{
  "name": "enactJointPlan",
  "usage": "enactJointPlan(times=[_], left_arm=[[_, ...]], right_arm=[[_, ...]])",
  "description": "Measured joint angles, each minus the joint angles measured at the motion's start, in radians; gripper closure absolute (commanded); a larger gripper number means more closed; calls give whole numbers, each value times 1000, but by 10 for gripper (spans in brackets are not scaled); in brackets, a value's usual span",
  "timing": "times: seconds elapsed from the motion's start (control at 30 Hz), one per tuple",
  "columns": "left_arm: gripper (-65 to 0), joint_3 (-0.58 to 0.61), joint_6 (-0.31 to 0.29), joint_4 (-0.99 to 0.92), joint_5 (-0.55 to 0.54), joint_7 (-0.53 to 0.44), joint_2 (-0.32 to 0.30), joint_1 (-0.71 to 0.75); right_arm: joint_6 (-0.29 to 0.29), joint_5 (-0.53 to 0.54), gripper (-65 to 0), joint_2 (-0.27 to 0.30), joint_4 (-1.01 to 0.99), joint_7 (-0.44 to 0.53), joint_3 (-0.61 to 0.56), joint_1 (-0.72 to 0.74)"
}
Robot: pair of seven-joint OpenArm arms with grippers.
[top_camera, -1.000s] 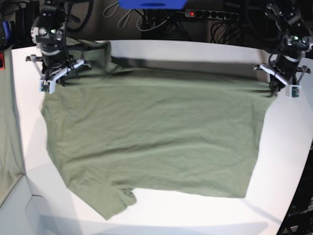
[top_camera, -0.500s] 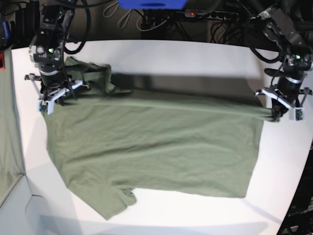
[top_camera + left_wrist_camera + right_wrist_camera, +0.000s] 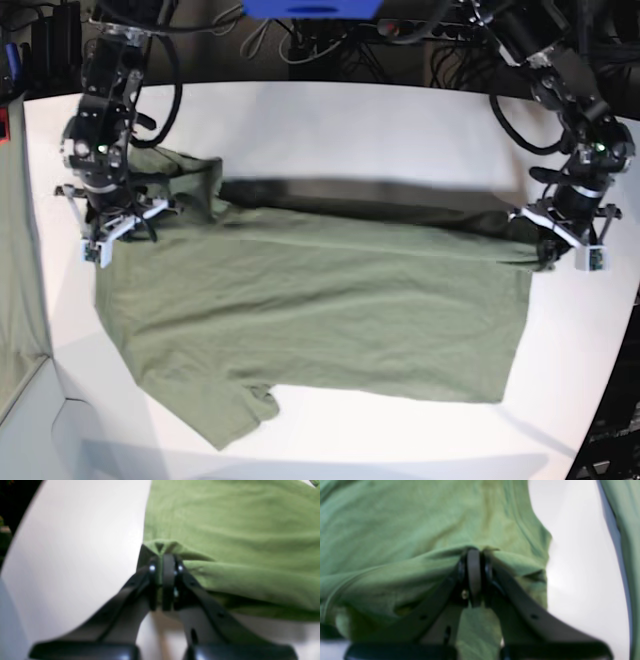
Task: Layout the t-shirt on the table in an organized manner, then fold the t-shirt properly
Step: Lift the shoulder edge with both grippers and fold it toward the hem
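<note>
The olive-green t-shirt (image 3: 310, 310) lies spread across the white table (image 3: 380, 130), one sleeve pointing to the near left corner. Its far edge is lifted and doubled over toward the near side, casting a dark shadow behind it. My left gripper (image 3: 548, 250) is at the base view's right, shut on that edge's corner. In the left wrist view the left gripper (image 3: 165, 555) pinches a small peak of the t-shirt (image 3: 237, 530). My right gripper (image 3: 110, 235), at the base view's left, is shut on the other corner. The right wrist view shows the right gripper (image 3: 473, 552) biting the t-shirt (image 3: 407, 525).
Bare table (image 3: 75, 555) lies beyond the shirt's right side and along the far edge. Cables and a power strip (image 3: 430, 30) sit behind the table, with a blue object (image 3: 310, 8) above. A greenish cloth (image 3: 15, 280) hangs off the table's left side.
Both grippers have come toward the near side, dragging the shirt's far edge with them. The folded-over strip now lies lower, and more bare table shows behind it.
</note>
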Motion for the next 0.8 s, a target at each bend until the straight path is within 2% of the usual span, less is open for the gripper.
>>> enactJointPlan(times=[0.13,0.57,0.8], left_arm=[[-2,0,0,-51,6,1,-19,-23],[-4,2,3,-169,6,-6,-18,-97],[-4,3,4,-209,6,-9,-21,-130]], right_arm=[[0,-4,0,9,-66,0,2,43],[0,-4,0,9,-111,6,-43,130],[0,-6,0,24,-205,6,-40,166]])
